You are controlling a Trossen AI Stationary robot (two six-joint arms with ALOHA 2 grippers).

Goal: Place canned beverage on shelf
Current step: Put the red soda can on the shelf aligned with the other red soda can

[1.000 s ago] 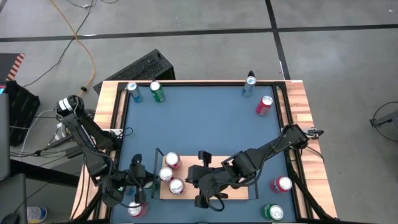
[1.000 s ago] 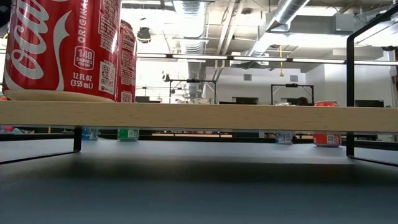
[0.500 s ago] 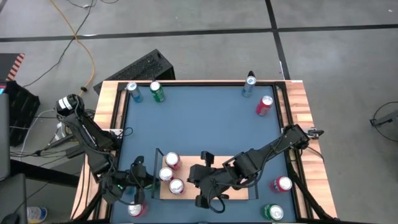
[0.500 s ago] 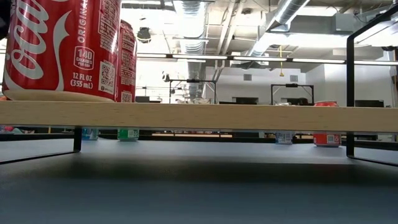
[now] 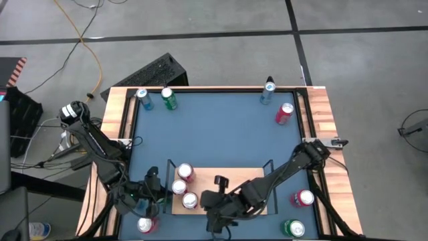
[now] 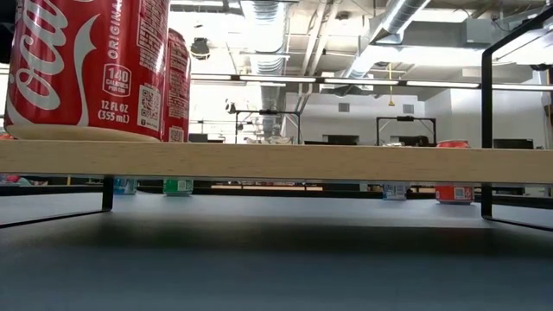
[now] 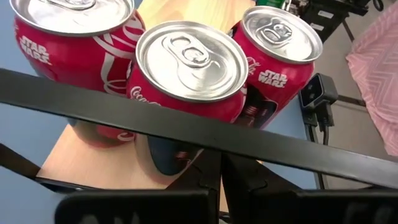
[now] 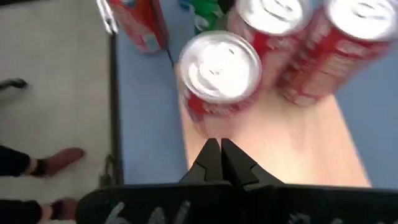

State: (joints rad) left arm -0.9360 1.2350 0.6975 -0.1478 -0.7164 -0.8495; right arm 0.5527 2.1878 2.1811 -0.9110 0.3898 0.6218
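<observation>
The light-wood shelf [image 5: 231, 189] stands near the table's near edge, with black rails at its short ends. It also shows in the low view [image 6: 285, 161]. Three red cans [image 5: 185, 173] [image 5: 178, 187] [image 5: 190, 199] stand upright on its left end. My left gripper [image 7: 219, 167] is shut and empty just outside the shelf's left rail [image 7: 186, 121], pointing at the cans [image 7: 189, 62]. My right gripper [image 8: 221, 149] is shut over the board [image 8: 280, 143], pointing at the nearest can [image 8: 219, 71]. I cannot tell whether it touches that can.
A red can [image 5: 145, 225] stands on the table by my left gripper [image 5: 155, 191]. Blue [image 5: 142, 99] and green [image 5: 168, 98] cans stand far left, a blue one [image 5: 267, 90] and a red one [image 5: 285, 112] far right. Red [image 5: 304, 198] and green [image 5: 293, 229] cans stand near right.
My right arm has drawn toward the table's near edge and a little left, bringing its gripper lower along the board beside the cans. The cans and the shelf have stayed where they were.
</observation>
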